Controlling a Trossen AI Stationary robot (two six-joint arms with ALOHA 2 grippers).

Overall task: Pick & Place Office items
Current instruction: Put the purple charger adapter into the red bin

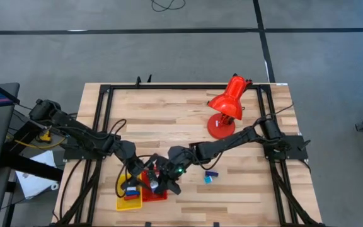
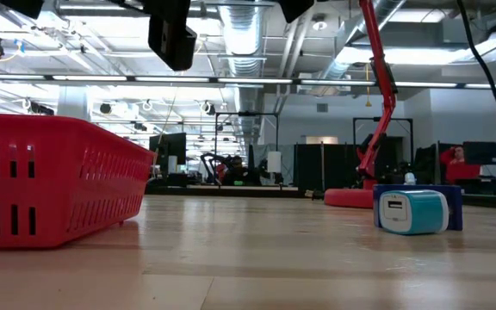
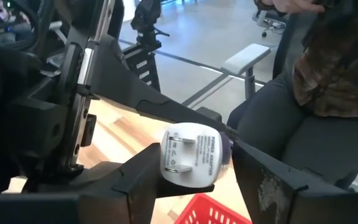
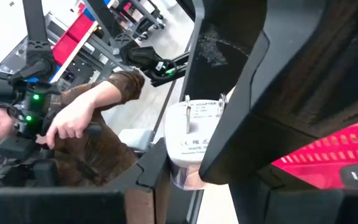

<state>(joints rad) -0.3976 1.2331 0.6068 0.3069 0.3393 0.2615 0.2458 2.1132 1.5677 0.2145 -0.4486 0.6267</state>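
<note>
A white plug charger (image 3: 194, 155) with two metal prongs hangs above the red tray (image 1: 157, 192), between my two grippers. It also shows in the right wrist view (image 4: 194, 140). My left gripper (image 1: 144, 178) comes from the table's left and my right gripper (image 1: 164, 179) from the right. They meet tip to tip, the right shut on the charger, the left still closing around it. A teal-and-white charger (image 2: 412, 212) and a small blue block (image 1: 212, 172) lie on the table to the right. A yellow tray (image 1: 129, 202) holds small blue and red pieces. My left gripper is closing around the white charger's body, one finger on each side (image 3: 165, 168), with the pronged face toward its camera. The charger is lifted clear of the tray. My right gripper holds the same charger from the opposite side, one finger (image 4: 154, 165) against the body's edge (image 4: 171, 155). The left gripper's finger hides its other contact.
The large red desk lamp (image 1: 227, 104) stands at the table's far right, next to my right arm. The red tray's wall (image 2: 50, 185) fills the low view's left. A seated person (image 3: 328, 74) is beyond the table's near edge. Bare wood lies between the trays and the lamp.
</note>
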